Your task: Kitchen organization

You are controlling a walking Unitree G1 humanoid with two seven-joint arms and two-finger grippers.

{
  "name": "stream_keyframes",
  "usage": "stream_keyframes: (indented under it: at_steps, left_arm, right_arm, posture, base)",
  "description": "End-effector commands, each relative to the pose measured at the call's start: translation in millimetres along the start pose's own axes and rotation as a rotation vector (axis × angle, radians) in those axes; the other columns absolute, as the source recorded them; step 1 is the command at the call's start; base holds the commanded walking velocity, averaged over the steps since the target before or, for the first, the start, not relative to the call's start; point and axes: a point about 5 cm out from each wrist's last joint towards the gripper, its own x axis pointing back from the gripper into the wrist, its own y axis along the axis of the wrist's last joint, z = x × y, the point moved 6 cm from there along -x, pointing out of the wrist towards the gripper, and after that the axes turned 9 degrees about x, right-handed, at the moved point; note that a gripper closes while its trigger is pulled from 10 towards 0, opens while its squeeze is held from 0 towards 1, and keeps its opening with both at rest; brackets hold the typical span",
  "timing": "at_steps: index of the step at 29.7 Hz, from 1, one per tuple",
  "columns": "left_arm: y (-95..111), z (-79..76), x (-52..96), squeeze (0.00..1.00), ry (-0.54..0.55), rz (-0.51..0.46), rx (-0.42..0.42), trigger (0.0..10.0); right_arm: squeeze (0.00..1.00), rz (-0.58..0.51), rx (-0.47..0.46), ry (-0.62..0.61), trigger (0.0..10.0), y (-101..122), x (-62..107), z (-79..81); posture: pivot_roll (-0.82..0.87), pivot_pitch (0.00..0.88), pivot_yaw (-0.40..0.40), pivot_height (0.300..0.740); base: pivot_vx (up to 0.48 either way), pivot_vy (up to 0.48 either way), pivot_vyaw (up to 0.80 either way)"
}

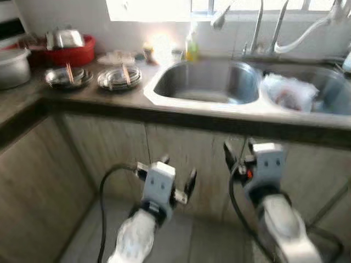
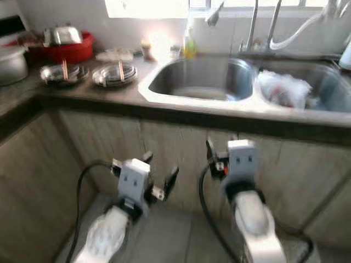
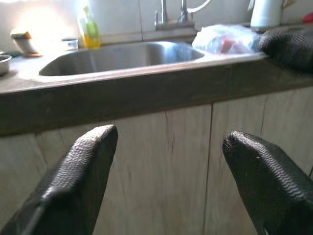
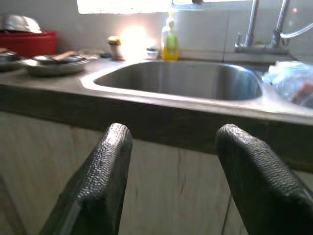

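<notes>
Both arms are held low in front of the cabinet doors, under the counter edge. My left gripper (image 1: 177, 171) is open with nothing between its fingers; in the left wrist view its fingertips (image 3: 100, 142) frame the cabinet front. My right gripper (image 1: 239, 149) is also open and holds nothing (image 4: 176, 134). On the counter above sit two steel plates with chopsticks (image 1: 68, 76) (image 1: 119, 76). A red basin (image 1: 71, 55) carries a steel bowl. The left sink basin (image 1: 205, 82) looks bare. A crumpled plastic bag (image 1: 288, 92) lies in the right basin.
A yellow-green soap bottle (image 1: 191, 46) and the taps (image 1: 258, 27) stand behind the sink. A grey pot (image 1: 12, 67) sits on the left side counter. The dark counter edge (image 1: 164, 118) overhangs the wooden cabinet doors (image 1: 109, 153). Tiled floor lies below.
</notes>
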Motion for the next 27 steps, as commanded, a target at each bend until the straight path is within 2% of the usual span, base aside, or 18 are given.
stream_keyframes:
  at_steps: [1, 13, 17, 27]
  left_arm:
    - [5.8, 4.1, -1.2, 0.00, 0.023, -0.023, -0.007, 10.0]
    - [8.9, 8.3, -2.7, 0.00, 0.050, -0.039, -0.019, 10.0]
    - [9.1, 7.0, -2.7, 0.00, 0.048, -0.042, -0.018, 10.0]
    - [9.0, 7.3, -3.5, 0.00, 0.049, -0.040, -0.019, 10.0]
  right_arm:
    - [0.00, -0.005, 0.013, -0.006, 10.0, 1.7, -0.9, -1.8]
    - [0.00, 0.013, 0.065, 0.007, 10.0, -4.6, -0.3, -0.2]
    - [0.00, 0.009, 0.068, 0.010, 10.0, -4.6, -1.4, -1.4]
    - [0.00, 0.005, 0.071, 0.020, 10.0, -3.4, -2.6, 0.4]
  posture:
    - [0.04, 0.040, -0.014, 0.740]
    - [0.05, 0.032, -0.022, 0.740]
    - [0.05, 0.028, -0.022, 0.740]
    - [0.05, 0.038, -0.023, 0.740]
  base:
    - [0.000, 0.000, 0.00]
    - [0.000, 0.000, -0.12]
    - [0.259, 0.000, 0.00]
    - [0.290, 0.000, 0.80]
